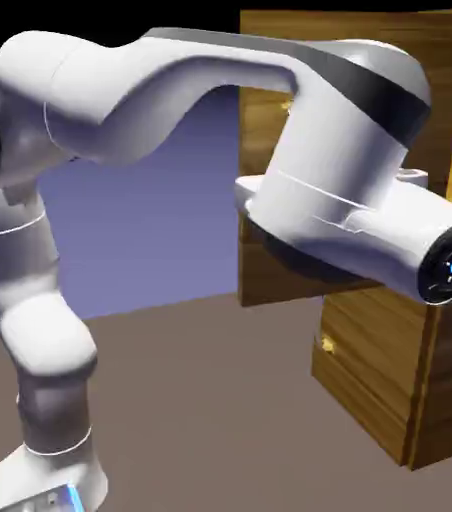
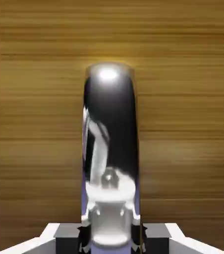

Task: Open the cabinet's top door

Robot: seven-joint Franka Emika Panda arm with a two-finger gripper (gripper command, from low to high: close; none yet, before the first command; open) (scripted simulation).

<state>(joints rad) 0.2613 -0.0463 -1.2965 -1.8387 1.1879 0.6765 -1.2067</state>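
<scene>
Tool (image 2: 111, 238) clamped on the handle (image 2: 111, 149) (curved, shiny metal), right up against the top door (image 2: 183, 124), cabinet (image 1: 450, 330) front swung ajar.

One cabinet (image 1: 440, 330), one open wood-grain top door (image 1: 270, 270), one curved metal handle (image 2: 111, 149), one small brass knob (image 1: 327, 345), one robot arm (image 1: 170, 90).
</scene>
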